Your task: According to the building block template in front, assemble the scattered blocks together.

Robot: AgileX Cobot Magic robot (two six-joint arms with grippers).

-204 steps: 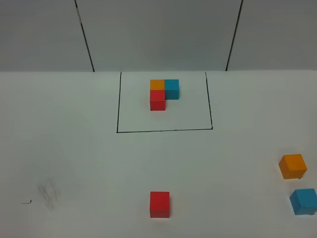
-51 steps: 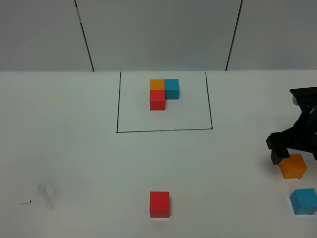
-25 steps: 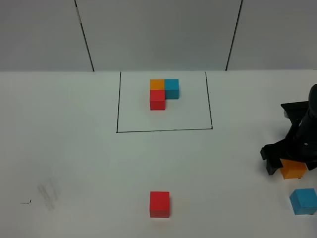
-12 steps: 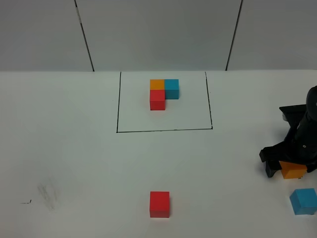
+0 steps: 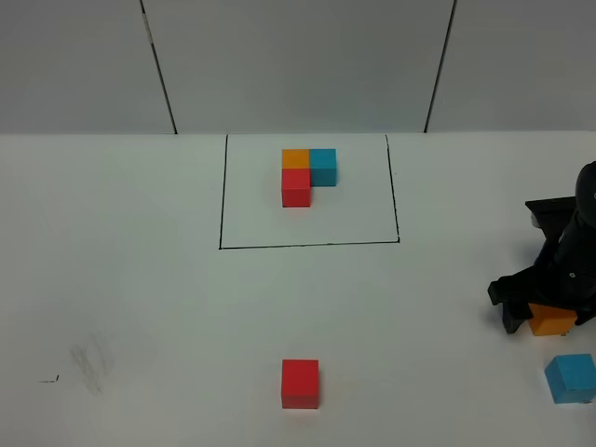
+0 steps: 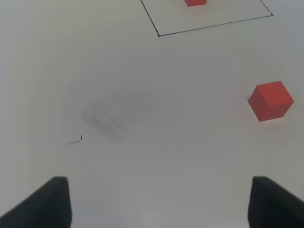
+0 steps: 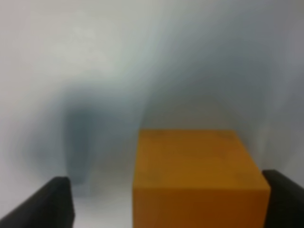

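Orange cube (image 7: 197, 175) between the right jaws, gap on one side

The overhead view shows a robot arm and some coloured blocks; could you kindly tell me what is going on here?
The right gripper is down around the loose orange cube at the right edge of the table, jaws open with a gap on one side, so not yet gripped. The loose red cube and blue cube lie untouched. The framed template sits at the back. The left gripper is open and empty.
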